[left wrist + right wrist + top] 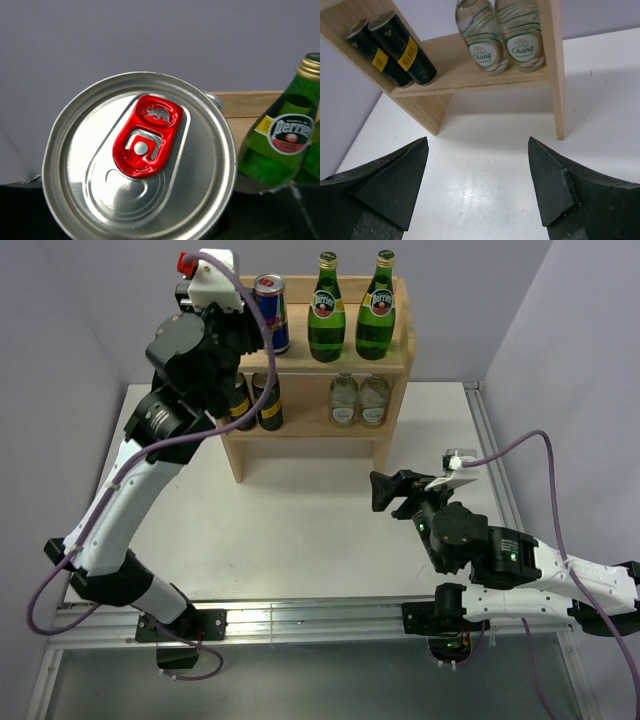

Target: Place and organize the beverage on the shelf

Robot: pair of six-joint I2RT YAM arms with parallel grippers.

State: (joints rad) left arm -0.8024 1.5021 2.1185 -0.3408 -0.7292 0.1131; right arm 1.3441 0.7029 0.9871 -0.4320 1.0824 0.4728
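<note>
Now the left pincer grips a blue-and-silver can at the shelf's top tier, just left of the second can; its long axis is vertical, tab up. The right pincer stands wide before the shelf.

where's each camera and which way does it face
top external: above, behind the robot, looking down at the shelf; left arm and right arm show
left wrist: at the shelf top, looking onto a silver-topped can; little robot shows
right wrist: high over the table, facing the lower tier; open right hand shows
shared: black-and-gold cans, top and right wrist
</note>
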